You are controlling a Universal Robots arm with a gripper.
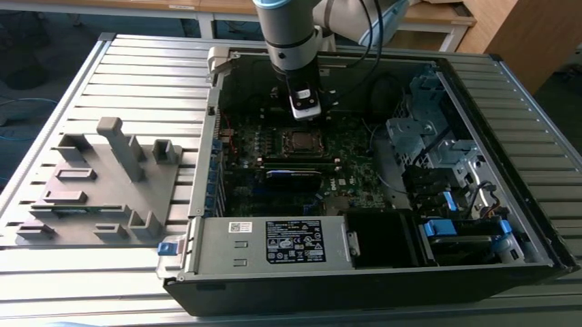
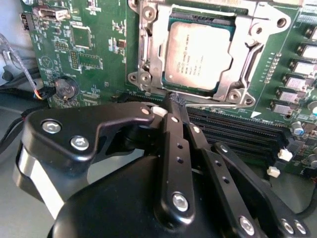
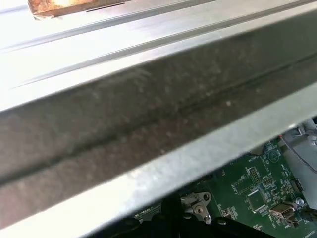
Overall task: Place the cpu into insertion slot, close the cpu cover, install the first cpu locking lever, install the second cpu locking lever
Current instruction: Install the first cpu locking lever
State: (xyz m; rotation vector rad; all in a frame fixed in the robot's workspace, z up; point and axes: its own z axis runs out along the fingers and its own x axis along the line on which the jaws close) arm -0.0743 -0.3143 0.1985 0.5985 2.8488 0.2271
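Hovering over the motherboard (image 1: 300, 163) inside the open computer case (image 1: 473, 225), the tool (image 2: 176, 101) has its fingers pressed together, pinching nothing, tips just beside the cpu cover (image 2: 247, 54). That cover lies closed around the cpu (image 2: 198, 54), seated in the insertion slot (image 1: 300, 141).

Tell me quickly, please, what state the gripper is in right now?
Gripper: shut, fingers pressed together with nothing between them, tips at the edge of the cpu cover, which lies closed over the cpu.
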